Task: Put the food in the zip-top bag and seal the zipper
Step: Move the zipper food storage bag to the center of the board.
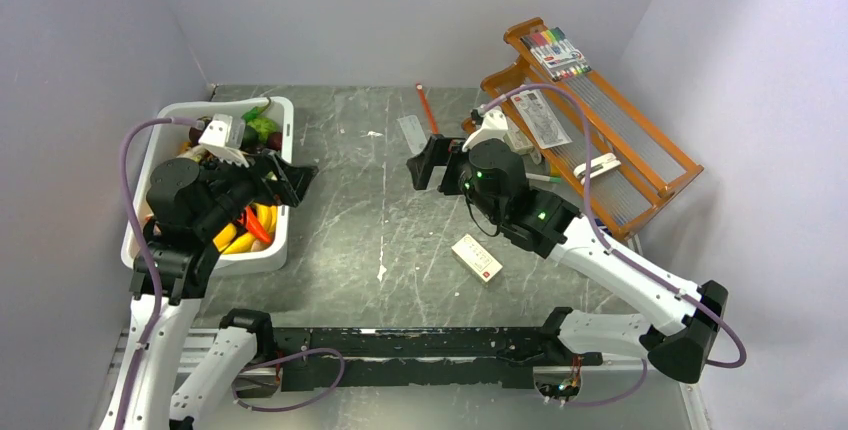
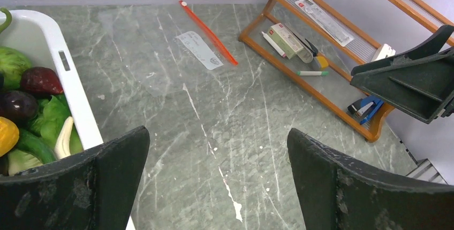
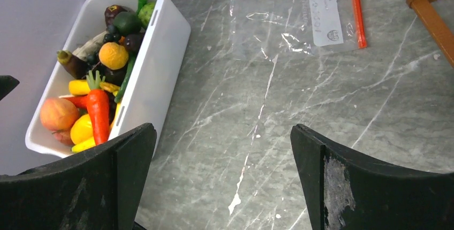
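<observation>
The food (image 3: 99, 109), glossy toy fruits and vegetables, fills a white tub (image 1: 262, 256) at the left; a carrot, a peach (image 3: 58, 113) and dark pieces show among it. The zip-top bag (image 3: 278, 21) lies flat and clear at the back centre of the table, white label up. Its red-orange zipper (image 3: 357, 10) runs along the right edge. My left gripper (image 1: 296, 178) hovers open over the tub's right rim with nothing in it. The right gripper (image 1: 428, 160) hangs open mid-table, facing the left one, with nothing between its fingers. From the left wrist the bag (image 2: 199, 51) and zipper (image 2: 209, 25) lie ahead.
A wooden rack (image 1: 600, 140) stands at the back right with a markers pack (image 1: 556, 52) and small items on it. A small white-and-red box (image 1: 477, 258) lies under the right arm's forearm. Purple walls close in on three sides.
</observation>
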